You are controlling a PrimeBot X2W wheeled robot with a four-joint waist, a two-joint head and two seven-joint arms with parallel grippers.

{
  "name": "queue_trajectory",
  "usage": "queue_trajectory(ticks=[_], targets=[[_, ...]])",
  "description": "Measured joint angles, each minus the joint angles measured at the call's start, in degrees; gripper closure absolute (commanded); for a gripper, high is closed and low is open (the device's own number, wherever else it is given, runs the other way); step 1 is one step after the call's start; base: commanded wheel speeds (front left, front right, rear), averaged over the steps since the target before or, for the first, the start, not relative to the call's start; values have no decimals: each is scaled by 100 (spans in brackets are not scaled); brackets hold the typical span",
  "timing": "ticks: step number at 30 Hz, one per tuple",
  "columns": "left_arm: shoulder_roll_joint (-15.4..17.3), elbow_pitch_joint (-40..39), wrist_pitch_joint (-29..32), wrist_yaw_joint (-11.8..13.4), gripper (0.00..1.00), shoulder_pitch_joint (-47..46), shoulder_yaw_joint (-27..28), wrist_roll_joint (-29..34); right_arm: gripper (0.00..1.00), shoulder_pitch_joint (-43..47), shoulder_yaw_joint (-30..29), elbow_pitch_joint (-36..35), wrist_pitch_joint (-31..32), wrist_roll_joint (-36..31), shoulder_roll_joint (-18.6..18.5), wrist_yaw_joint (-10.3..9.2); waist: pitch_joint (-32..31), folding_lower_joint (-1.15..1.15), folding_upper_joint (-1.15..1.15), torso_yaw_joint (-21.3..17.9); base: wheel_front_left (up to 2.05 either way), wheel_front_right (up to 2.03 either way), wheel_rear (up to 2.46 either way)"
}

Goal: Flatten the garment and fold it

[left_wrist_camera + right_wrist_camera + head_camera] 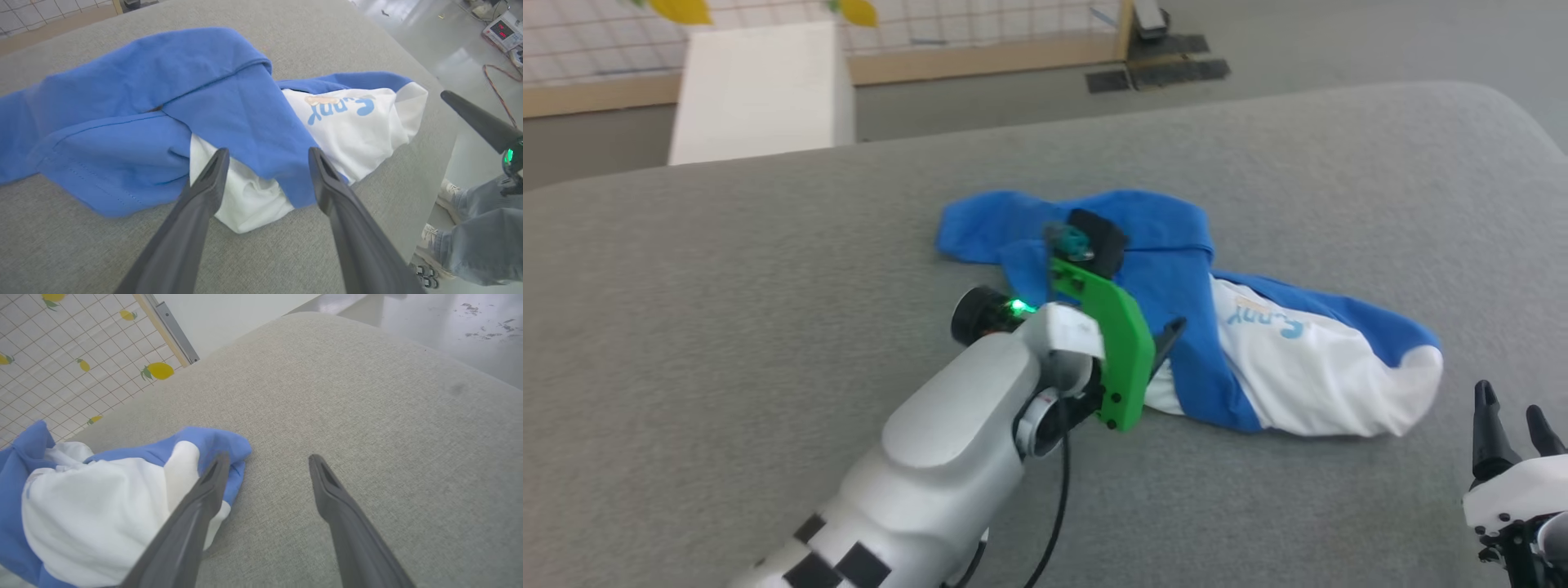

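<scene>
Grey woven upholstery [768, 269] forms the work surface. On it, near the centre, the garment [1258, 351] lies crumpled: blue sleeves bunched and crossed over the white body, and light-blue lettering [339, 108] exposed with a small beige patch [320, 100] touching it. On the left gripper [268, 154] the jaws are spread wide and hold nothing. Its fingers are poised over the near edge where a blue sleeve crosses the white hem; contact with the cloth cannot be confirmed. On the right gripper [268, 458] the jaws are likewise apart and empty. It sits at the garment's right end, one finger overlapping a blue-and-white fold in its own view, the other over bare upholstery. A person's legs [478, 232] in jeans stand beside the surface, with pale shoes on a glossy floor.
</scene>
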Motion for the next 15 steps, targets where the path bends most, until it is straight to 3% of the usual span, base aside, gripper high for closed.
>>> queue_trajectory(ticks=[11, 12, 14, 15], targets=[[-20, 570, 233, -7, 0, -362, -661, -20, 0, -84, 175, 431, -326, 135, 0, 0, 362, 0, 0, -585, 0, 0, 0], [-20, 593, 220, -4, 21, -375, -667, -47, 0, -84, 172, 452, -335, 134, 0, 0, 393, 0, 0, -610, 0, 0, 0], [-19, 606, 93, -4, 100, -398, -679, -70, 0, -85, 167, 491, -352, 129, 0, 0, 445, 0, 0, -639, 0, 0, 0], [-20, 610, 35, -4, 100, -424, -682, -116, 0, -87, 164, 512, -378, 124, -1, 0, 471, 0, 0, -645, 0, 0, 0]])
